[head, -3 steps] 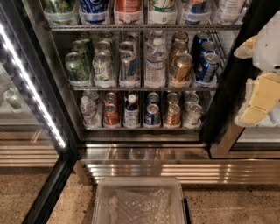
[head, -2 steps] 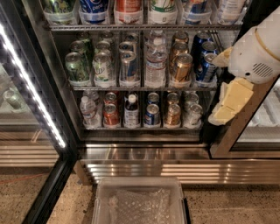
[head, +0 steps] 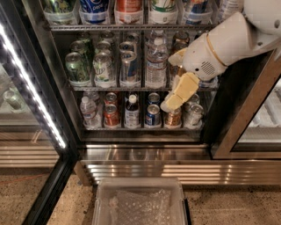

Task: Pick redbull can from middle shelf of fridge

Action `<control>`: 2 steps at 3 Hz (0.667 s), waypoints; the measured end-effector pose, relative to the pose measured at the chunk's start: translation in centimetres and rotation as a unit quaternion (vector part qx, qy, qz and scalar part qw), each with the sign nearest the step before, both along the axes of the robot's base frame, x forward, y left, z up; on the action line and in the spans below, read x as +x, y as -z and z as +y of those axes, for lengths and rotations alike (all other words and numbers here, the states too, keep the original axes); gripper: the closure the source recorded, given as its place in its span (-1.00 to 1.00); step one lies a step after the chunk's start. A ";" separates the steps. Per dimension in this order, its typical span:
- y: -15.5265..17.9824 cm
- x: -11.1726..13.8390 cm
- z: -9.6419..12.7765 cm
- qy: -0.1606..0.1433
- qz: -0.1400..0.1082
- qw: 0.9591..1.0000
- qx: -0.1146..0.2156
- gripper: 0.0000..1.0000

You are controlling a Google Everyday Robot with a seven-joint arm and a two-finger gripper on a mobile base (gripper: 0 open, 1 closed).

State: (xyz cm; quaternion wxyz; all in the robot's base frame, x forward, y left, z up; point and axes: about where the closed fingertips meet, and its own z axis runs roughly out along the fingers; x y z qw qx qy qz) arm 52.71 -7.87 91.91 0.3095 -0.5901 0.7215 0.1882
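Note:
The fridge (head: 56, 74) stands open with its LED strip (head: 30, 85) on the left. The middle shelf (head: 114, 88) holds lanes of green cans (head: 74, 66), silver cans (head: 129, 65), a water bottle (head: 156, 61) and a gold can (head: 179, 41). My gripper (head: 175, 77) reaches in from the upper right, open, with its cream fingers (head: 182, 90) in front of the gold-can lane at the shelf's right end. The white wrist covers the rightmost lane, but the redbull can is in plain view left of the water bottle.
The lower tier holds short cans (head: 152, 115) and small bottles (head: 131, 110). The top tier holds mostly cans (head: 127, 6). A clear plastic bin (head: 140, 204) sits on the floor in front of the fridge sill. The door frame (head: 246, 114) stands at right.
The arm has swung in from the right edge, leftward and forward, and now covers the right lanes of the middle shelf, hiding the blue-and-silver cans seen before.

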 end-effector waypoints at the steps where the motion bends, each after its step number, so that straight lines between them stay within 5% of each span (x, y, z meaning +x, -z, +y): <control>1: 0.9 1.3 4.1 -0.041 0.022 0.999 0.020 -1.00; 2: 1.1 1.3 4.5 -0.045 0.024 0.999 0.020 -1.00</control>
